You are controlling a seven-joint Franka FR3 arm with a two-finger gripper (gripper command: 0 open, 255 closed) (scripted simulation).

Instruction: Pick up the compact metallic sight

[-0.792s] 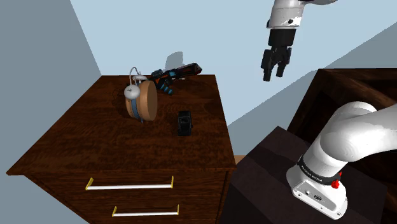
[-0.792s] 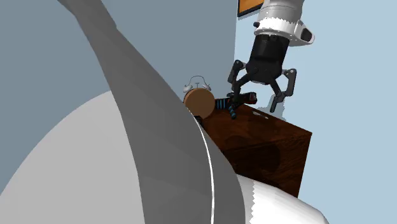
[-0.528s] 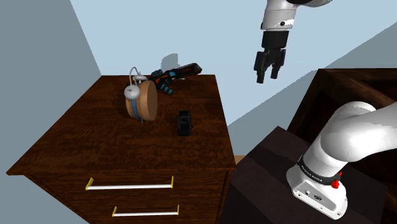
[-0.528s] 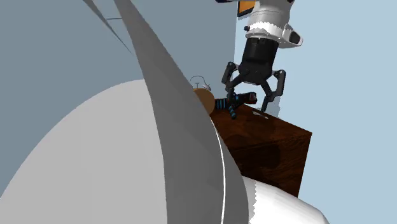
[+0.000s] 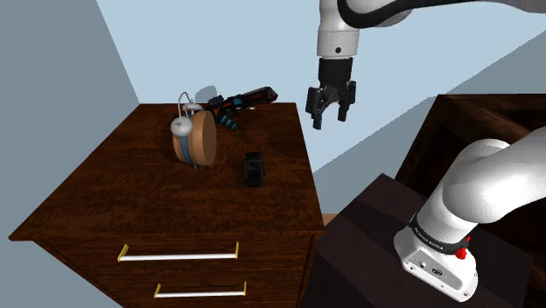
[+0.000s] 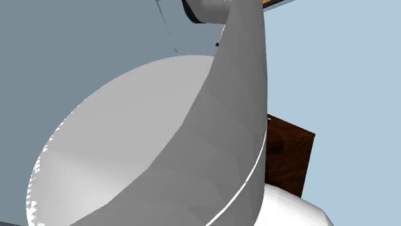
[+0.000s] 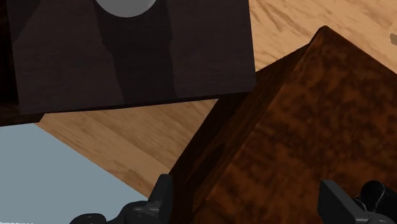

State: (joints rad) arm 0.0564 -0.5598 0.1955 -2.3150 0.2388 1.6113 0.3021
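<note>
Currently the end effector (image 5: 331, 107) hangs wide open and empty over a dresser (image 5: 131, 201) corner. The black sight (image 5: 254, 169) lies on the dresser top, near the clock (image 5: 196, 138), well apart from the end effector.

Dark wooden dresser (image 5: 122, 197) with three things on its top.
A round tan alarm clock (image 5: 194, 137) stands near the middle, a small black sight (image 5: 254, 169) sits near it toward the shoulder view's right, and a black gadget (image 5: 242, 101) with blue and orange parts lies at the far edge.

The white arm (image 5: 490, 185) arcs up and over — claw (image 5: 330, 119) pointing down, jaws apart.
</note>
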